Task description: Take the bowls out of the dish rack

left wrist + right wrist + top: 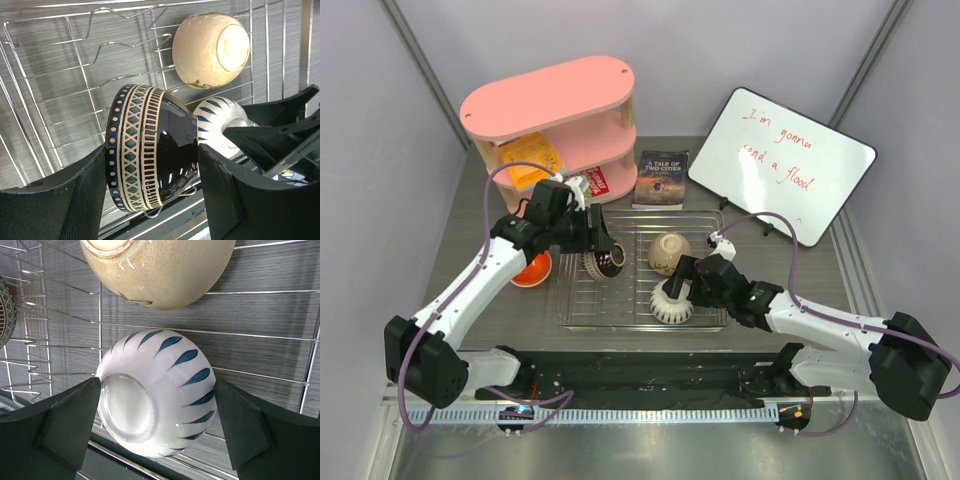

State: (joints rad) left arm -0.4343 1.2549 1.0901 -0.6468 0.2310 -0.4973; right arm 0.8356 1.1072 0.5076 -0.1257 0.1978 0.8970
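The silver wire dish rack lies at the table's middle. My left gripper is shut on the dark brown-black patterned bowl, which is held up over the rack's left, one finger at its rim and one at its base. My right gripper is open around the white ribbed bowl with blue marks at the rack's front. The beige-tan bowl leans in the rack behind it. An orange bowl sits on the table left of the rack, partly under my left arm.
A pink oval shelf unit stands at the back left. A book lies behind the rack and a whiteboard leans at the back right. Both arms reach over the rack, close together.
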